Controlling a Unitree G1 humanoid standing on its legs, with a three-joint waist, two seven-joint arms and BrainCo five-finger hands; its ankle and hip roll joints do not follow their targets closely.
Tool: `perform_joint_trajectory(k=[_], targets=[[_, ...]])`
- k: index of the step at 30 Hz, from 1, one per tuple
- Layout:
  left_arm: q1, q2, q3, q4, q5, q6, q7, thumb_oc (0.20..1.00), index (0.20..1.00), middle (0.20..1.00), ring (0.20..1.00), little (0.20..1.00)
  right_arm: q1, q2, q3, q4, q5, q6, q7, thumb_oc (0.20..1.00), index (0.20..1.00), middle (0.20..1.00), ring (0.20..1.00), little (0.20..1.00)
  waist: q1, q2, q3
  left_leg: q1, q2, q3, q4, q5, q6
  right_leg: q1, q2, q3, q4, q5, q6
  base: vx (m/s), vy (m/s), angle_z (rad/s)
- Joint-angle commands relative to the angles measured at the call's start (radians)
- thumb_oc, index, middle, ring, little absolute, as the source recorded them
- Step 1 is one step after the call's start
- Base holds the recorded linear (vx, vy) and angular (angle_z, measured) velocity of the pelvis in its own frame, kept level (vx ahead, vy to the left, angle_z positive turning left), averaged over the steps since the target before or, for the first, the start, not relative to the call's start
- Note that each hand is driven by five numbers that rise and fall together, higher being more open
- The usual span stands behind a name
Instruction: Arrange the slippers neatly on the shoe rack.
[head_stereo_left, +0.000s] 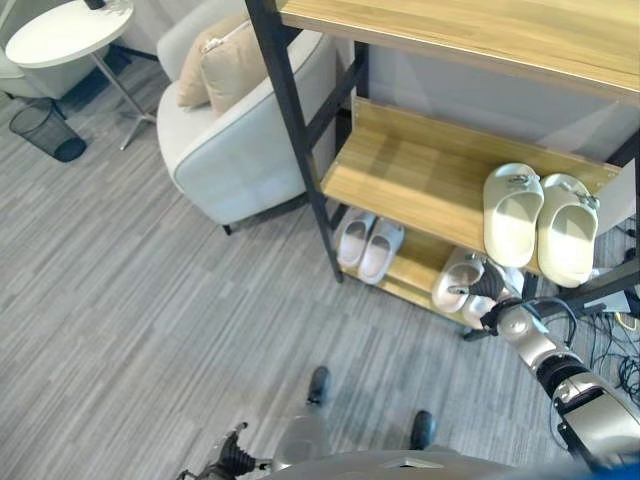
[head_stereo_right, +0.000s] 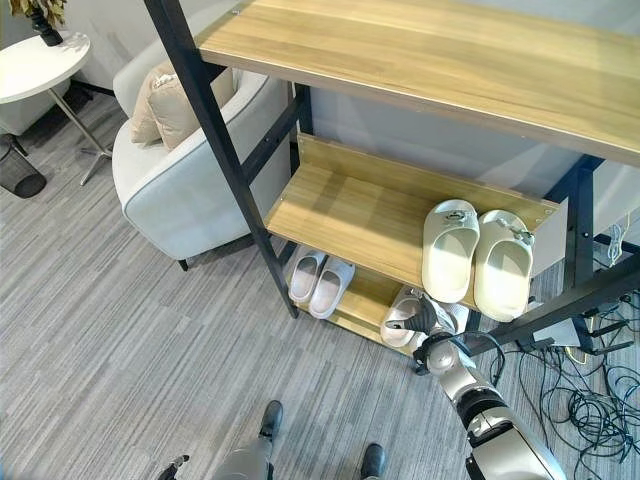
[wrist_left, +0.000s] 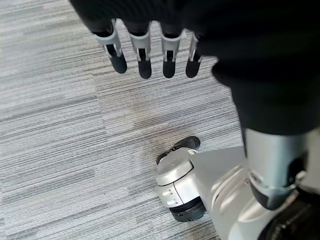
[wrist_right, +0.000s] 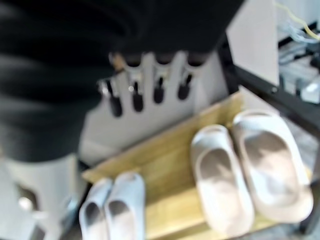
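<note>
Your shoe rack (head_stereo_left: 440, 190) stood with its dark frame and pale wooden shelves facing the robot, an armchair (head_stereo_left: 235, 140) just beside its left post. On the middle shelf a cream pair (head_stereo_left: 540, 225) lay side by side and touching, long axes running front to back, toes toward the rack's back panel and heels at the front edge. On the bottom shelf, toward the left, a smaller white pair (head_stereo_left: 368, 245) sat together, likewise lying front to back across the shelf.

Further right on that bottom shelf lay a pale pair (wrist_right: 250, 170), side by side and touching, their long axes parallel and set slightly askew to the shelf edge. Which end of them faced the back I could not tell.

Your right hand (head_stereo_left: 487, 283) had reached in at the bottom shelf, just over that pale pair. In its wrist view the fingers (wrist_right: 145, 95) hung straight and spread, gripping nothing, clear above the slippers.

Your left hand (wrist_left: 145, 52) hung low by the robot's side over the grey carpet (head_stereo_left: 150, 300), fingers straight and relaxed, holding nothing.

A round white table (head_stereo_left: 65, 35) and a dark mesh bin (head_stereo_left: 48, 130) stood close together beyond the armchair.
</note>
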Motion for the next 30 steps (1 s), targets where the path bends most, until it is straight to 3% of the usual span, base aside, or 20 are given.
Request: perform_joint_trajectory(k=[1,9,30], targets=[[-0.021,-0.004,-0.067,0.062,0.034,-0.002,-0.005,1.000,1.000,1.000,1.000,1.000,0.017,-0.005,-0.002,-0.024,-0.029,-0.020,-0.004,1.000,1.000,1.000,1.000,1.000,0.012,-0.018,-0.064,-0.018,0.015,-0.001,0.003,-0.030,-0.021,-0.069,-0.091,-0.001,0.056,0.033,0.089,0.00,0.000,0.00],[-0.027,0.007,-0.050,0.081,0.052,0.008,-0.016,1.000,1.000,1.000,1.000,1.000,0.095,0.025,0.003,-0.012,-0.057,-0.016,0.026,1.000,1.000,1.000,1.000,1.000,0.007,-0.033,-0.086,0.007,0.018,0.007,0.003,-0.038,-0.023,-0.044,-0.088,0.000,0.052,0.027,0.088,0.00,0.000,0.00],[0.008,0.009,-0.043,0.091,0.081,0.004,-0.026,1.000,1.000,1.000,1.000,1.000,0.077,-0.022,-0.019,-0.144,-0.074,-0.030,0.002,1.000,1.000,1.000,1.000,1.000,-0.002,-0.038,-0.094,0.016,0.017,0.022,0.003,-0.040,-0.015,-0.051,-0.083,0.022,0.047,0.038,0.086,0.00,0.002,-0.02]])
